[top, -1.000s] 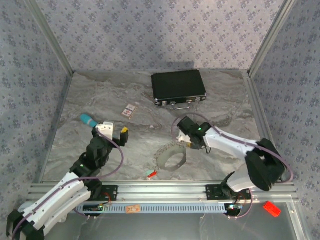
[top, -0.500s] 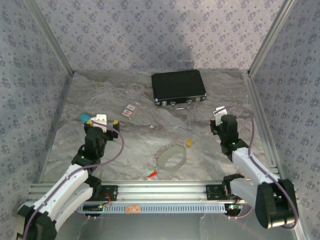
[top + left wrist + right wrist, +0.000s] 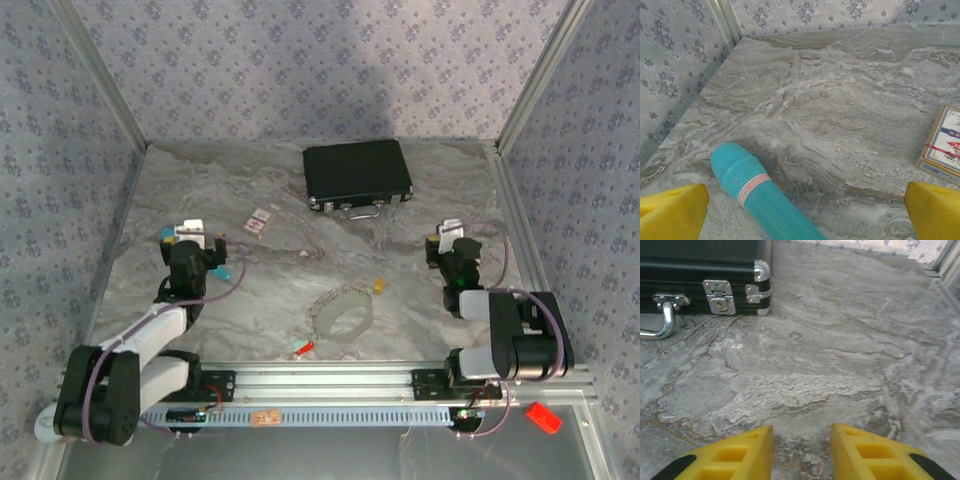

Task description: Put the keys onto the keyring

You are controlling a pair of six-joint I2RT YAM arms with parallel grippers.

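The left arm (image 3: 150,330) is folded back on itself along the left side of the bench (image 3: 280,280). The left fingers (image 3: 195,240) point toward the far wall and are spread as wide as they go, with nothing between them. In the left wrist view the yellow fingertips (image 3: 672,210) sit at the two lower corners, the teal stick (image 3: 760,195) lies on the marble between them, and a small card pack (image 3: 942,145) is off to the right. The right arm (image 3: 510,315) is tucked in tight over its base at the right. The right fingers (image 3: 445,238) are partly apart and hold nothing: the right wrist view shows bare marble in the gap between its yellow fingertips (image 3: 740,452). A second ago the right arm reached in over the pale toothed ring (image 3: 341,313); it has since drawn back to the right, and the left arm has pulled away toward the left wall. One yellow-headed key (image 3: 379,287) lies on the bench just beside the toothed ring's far right edge, apart from both arms. The keyring (image 3: 303,347) shows as a red tag near the front edge, just in front of the toothed ring; its wire loop is too fine to make out. The black case (image 3: 358,175) sits shut at the far side with its latches closed, so its contents cannot be seen.
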